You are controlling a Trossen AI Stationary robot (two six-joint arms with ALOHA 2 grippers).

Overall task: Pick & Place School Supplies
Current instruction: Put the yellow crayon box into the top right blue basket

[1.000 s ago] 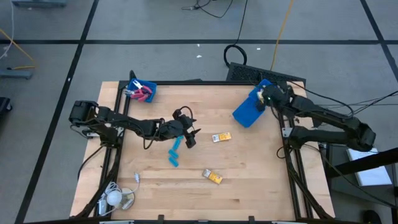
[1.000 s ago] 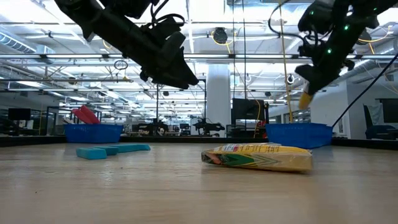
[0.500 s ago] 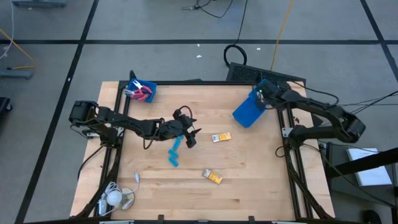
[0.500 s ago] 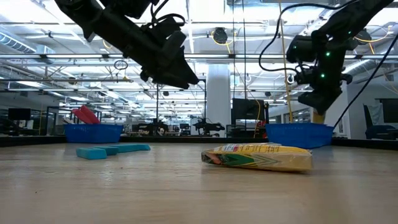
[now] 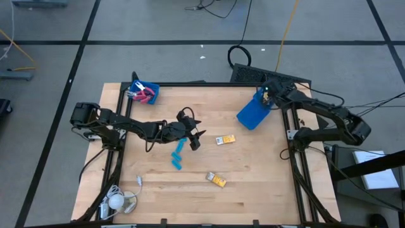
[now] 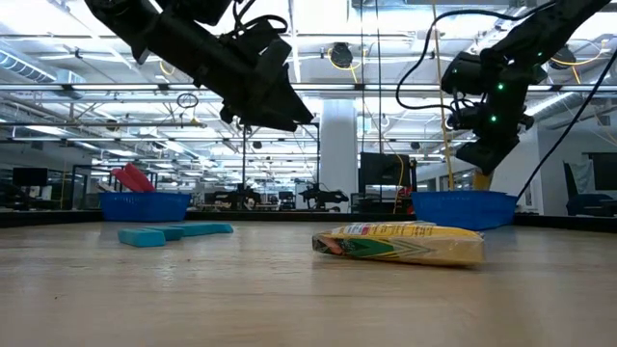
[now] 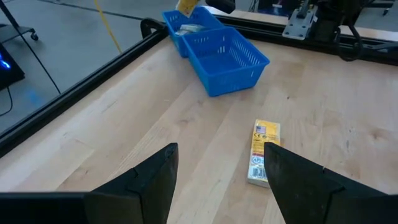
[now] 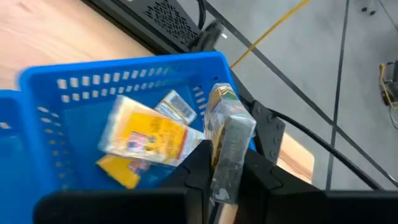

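Right tool (image 8: pixel 222 163) above the far blue bin (image 8: pixel 37 83), pinching a yellow packet (image 8: pixel 225 130) upright over two packets (image 8: pixel 146 138) lying inside. Left tool (image 7: pixel 221 168) spread wide mid-bench (image 5: pixel 253 164), another packet (image 7: pixel 263 152) just ahead, near its right finger.

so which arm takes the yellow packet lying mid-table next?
Left. Its open left gripper hovers beside that yellow packet; the right gripper is shut on another packet over the far blue bin.
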